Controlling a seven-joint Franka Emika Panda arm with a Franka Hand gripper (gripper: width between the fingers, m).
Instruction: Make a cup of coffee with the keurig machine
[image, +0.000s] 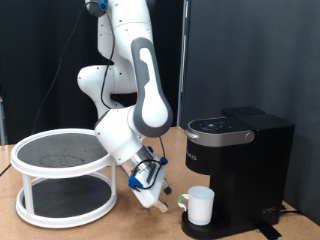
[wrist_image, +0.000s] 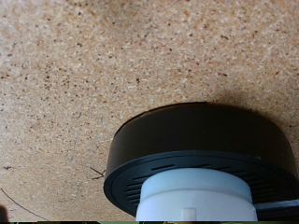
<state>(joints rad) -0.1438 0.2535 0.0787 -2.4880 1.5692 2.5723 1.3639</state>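
Note:
The black keurig machine (image: 238, 160) stands at the exterior view's right, lid down. The white cup (image: 201, 206) stands upright on its round drip base (image: 200, 231), under the spout, with its green-tinged handle (image: 183, 201) pointing to the exterior view's left. My gripper (image: 160, 200) hangs low over the table just left of the handle, tilted toward the cup. No picture shows anything between its fingers. The wrist view shows the cup's bottom end on the black drip base (wrist_image: 196, 140); my fingers do not show there.
A white two-tier round rack (image: 65, 175) with dark mesh shelves stands at the exterior view's left. The tabletop (wrist_image: 84, 75) is speckled particle board. A dark curtain hangs behind the machine. A thin line runs on the table beside the drip base.

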